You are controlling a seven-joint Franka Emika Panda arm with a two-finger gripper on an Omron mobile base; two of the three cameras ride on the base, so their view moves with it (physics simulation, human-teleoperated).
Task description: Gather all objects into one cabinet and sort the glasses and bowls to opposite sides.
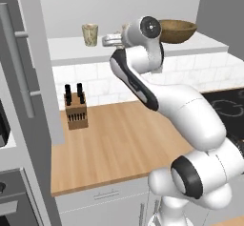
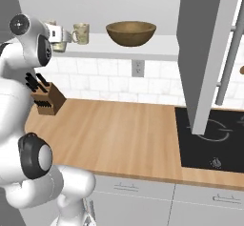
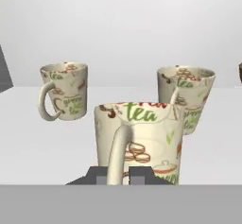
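2 cameras sit behind the arm, 1 to its left, 1 to its right, both looking forward and down over the wooden counter toward the white shelf. They share the bowl and knife block. The hand camera sits close to 3 cups, level with the shelf.
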